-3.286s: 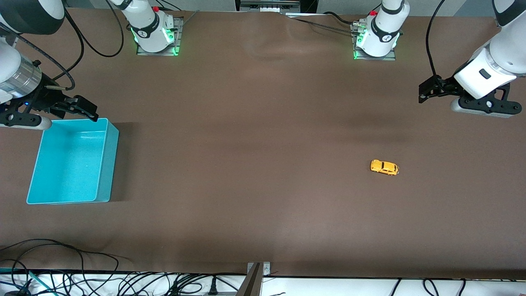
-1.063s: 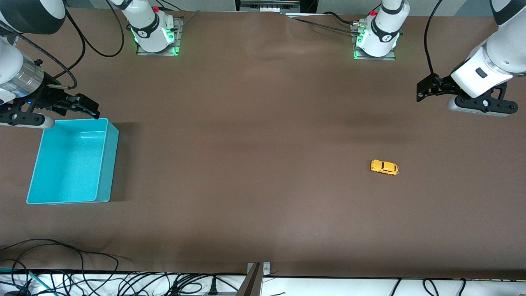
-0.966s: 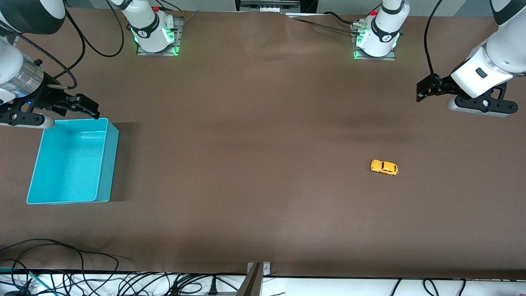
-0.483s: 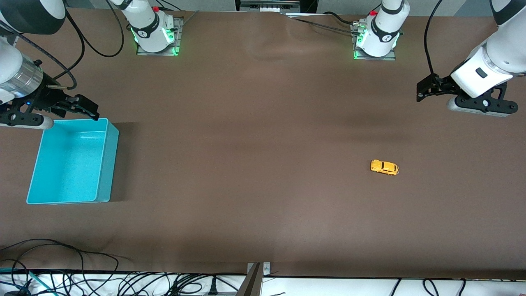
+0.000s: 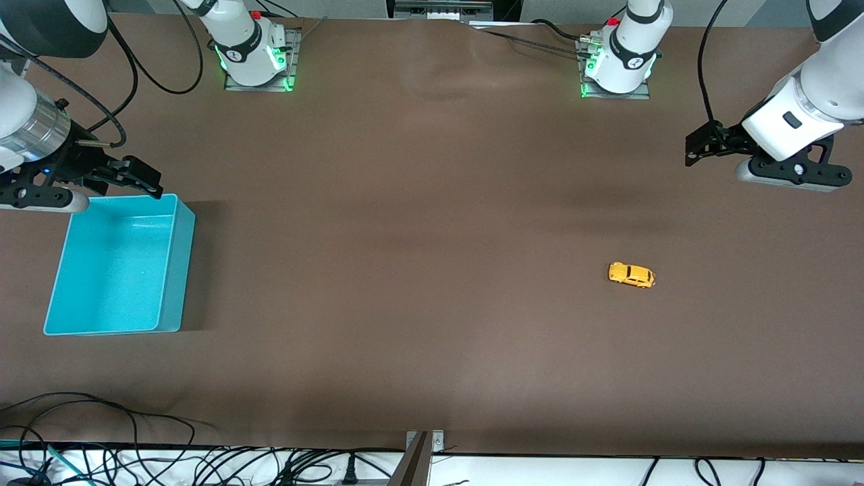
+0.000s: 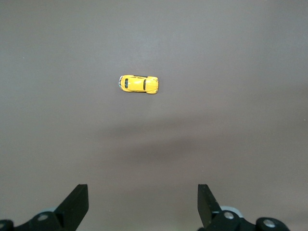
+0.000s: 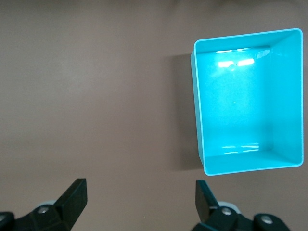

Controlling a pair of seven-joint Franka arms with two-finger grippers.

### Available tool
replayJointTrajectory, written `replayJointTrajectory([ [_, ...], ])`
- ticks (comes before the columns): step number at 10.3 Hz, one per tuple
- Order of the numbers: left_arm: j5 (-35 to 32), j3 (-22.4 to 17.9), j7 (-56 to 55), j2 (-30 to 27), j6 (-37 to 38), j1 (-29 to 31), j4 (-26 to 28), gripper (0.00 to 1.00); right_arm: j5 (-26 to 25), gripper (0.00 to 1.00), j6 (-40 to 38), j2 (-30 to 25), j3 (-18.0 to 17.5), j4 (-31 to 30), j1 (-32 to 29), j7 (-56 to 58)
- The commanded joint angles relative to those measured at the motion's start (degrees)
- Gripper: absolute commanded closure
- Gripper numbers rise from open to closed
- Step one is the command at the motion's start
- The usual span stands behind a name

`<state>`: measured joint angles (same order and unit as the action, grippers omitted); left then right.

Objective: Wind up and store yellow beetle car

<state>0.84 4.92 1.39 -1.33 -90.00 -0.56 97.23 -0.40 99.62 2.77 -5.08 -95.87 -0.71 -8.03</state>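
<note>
The yellow beetle car (image 5: 632,275) sits on its wheels on the brown table toward the left arm's end; the left wrist view shows the car (image 6: 138,84) from above. My left gripper (image 5: 698,145) hangs open and empty in the air over bare table. Its fingers (image 6: 77,204) are spread wide, well clear of the car. The turquoise bin (image 5: 174,263) stands empty toward the right arm's end, and the bin (image 7: 198,120) fills one side of the right wrist view. My right gripper (image 5: 138,177) hovers open and empty beside the bin's rim.
Both arm bases (image 5: 253,54) stand along the table edge farthest from the front camera. Loose cables (image 5: 101,459) lie along the edge nearest to it, with a small metal bracket (image 5: 422,452) at its middle. Brown table stretches between the bin and the car.
Both arms have only drifted a little in place. The car and the bin have not moved.
</note>
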Motion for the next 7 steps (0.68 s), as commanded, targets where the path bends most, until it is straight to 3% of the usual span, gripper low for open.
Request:
replayJointTrajectory([
  [1, -0.8, 0.1, -0.2, -0.1, 1.1, -0.3, -0.9, 0.00, 0.0, 0.00, 0.8, -0.1, 0.0, -0.6, -0.3, 1.1],
  [7, -0.8, 0.4, 1.3, 0.7, 1.1, -0.7, -0.8, 0.00, 0.0, 0.00, 1.8, 0.0, 0.0, -0.9, -0.3, 1.4],
])
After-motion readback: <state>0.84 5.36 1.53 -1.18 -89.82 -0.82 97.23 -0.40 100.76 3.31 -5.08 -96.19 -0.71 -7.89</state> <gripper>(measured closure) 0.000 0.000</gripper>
